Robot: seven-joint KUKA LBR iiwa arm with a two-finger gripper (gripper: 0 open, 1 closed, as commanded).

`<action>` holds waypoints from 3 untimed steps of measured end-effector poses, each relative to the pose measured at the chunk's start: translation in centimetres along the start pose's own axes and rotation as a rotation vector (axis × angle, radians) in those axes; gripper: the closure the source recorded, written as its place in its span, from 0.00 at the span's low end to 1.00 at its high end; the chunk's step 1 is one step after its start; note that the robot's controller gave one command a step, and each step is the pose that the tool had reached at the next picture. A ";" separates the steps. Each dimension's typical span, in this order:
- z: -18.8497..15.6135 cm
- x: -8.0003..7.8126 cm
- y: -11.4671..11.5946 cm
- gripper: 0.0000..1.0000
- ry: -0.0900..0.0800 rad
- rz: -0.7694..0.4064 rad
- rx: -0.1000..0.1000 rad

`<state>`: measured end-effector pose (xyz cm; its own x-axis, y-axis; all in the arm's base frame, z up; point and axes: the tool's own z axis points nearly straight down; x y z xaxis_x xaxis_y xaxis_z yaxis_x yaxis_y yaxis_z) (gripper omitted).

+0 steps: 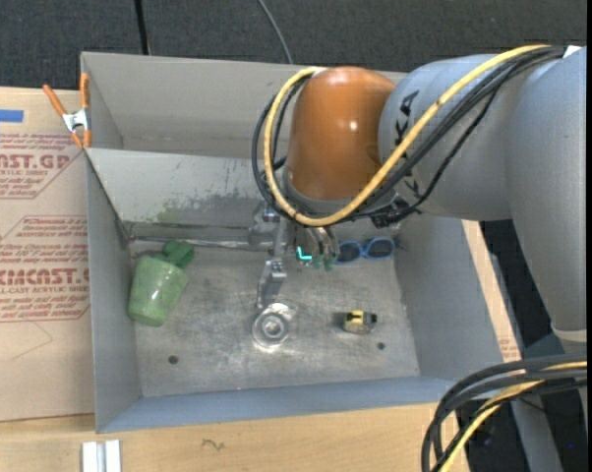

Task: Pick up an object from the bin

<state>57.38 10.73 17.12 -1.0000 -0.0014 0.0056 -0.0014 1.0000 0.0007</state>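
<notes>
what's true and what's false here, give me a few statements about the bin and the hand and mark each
1. A green bottle lies at the left of the bin. True.
2. The hand is over the green bottle. False: it is near the bin's middle, close by a clear round thing.
3. A small yellow and black thing lies to the right of the clear round thing. True.
4. The bin's things are piled in one heap. False: these three lie well apart on the floor.
</notes>
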 end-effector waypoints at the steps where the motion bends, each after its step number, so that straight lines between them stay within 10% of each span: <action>1: 8.7 5.3 -4.2 0.00 0.006 -0.087 0.002; 2: 8.2 4.9 -3.9 1.00 -0.007 -0.088 -0.001; 3: -7.6 7.1 -12.6 1.00 -0.013 -0.328 0.004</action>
